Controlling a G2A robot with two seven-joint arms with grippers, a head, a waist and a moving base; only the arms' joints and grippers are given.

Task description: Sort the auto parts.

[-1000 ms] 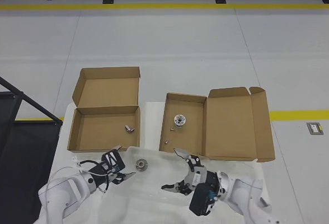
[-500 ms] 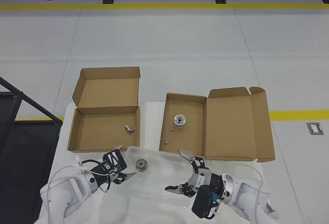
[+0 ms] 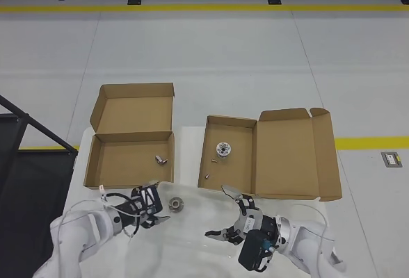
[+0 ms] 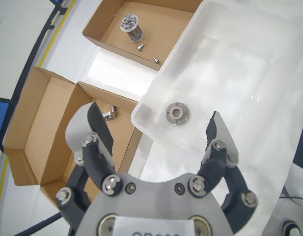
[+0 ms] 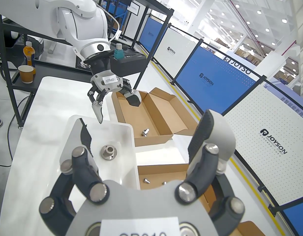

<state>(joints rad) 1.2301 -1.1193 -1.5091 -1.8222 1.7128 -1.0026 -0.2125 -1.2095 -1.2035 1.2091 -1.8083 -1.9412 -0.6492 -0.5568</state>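
Observation:
A round metal flange (image 3: 176, 203) (image 4: 177, 113) (image 5: 108, 151) lies in one corner of the clear plastic tray (image 3: 190, 233) (image 4: 230, 57) (image 5: 122, 133). My left gripper (image 3: 151, 205) (image 4: 157, 128) (image 5: 117, 111) hangs open just outside that corner, one finger over the tray rim and the other over the left cardboard box (image 3: 117, 163) (image 4: 38, 124) (image 5: 156, 114). That box holds a small bracket (image 3: 161, 160) (image 4: 109, 115) (image 5: 144, 132). My right gripper (image 3: 222, 212) (image 5: 146, 133) is open over the tray's other side, with nothing between its fingers.
The right cardboard box (image 3: 236, 167) (image 4: 156, 15) holds a toothed cylindrical part (image 3: 222, 149) (image 4: 131, 26) and two small screws (image 3: 213, 161) (image 4: 140, 47); its lid lies flat to the right. A black rack with a bottle (image 5: 29, 55) and a cup stands off the table's left end.
The left gripper has shifted a little toward the flange. The right gripper shifted slightly to the right, then held still.

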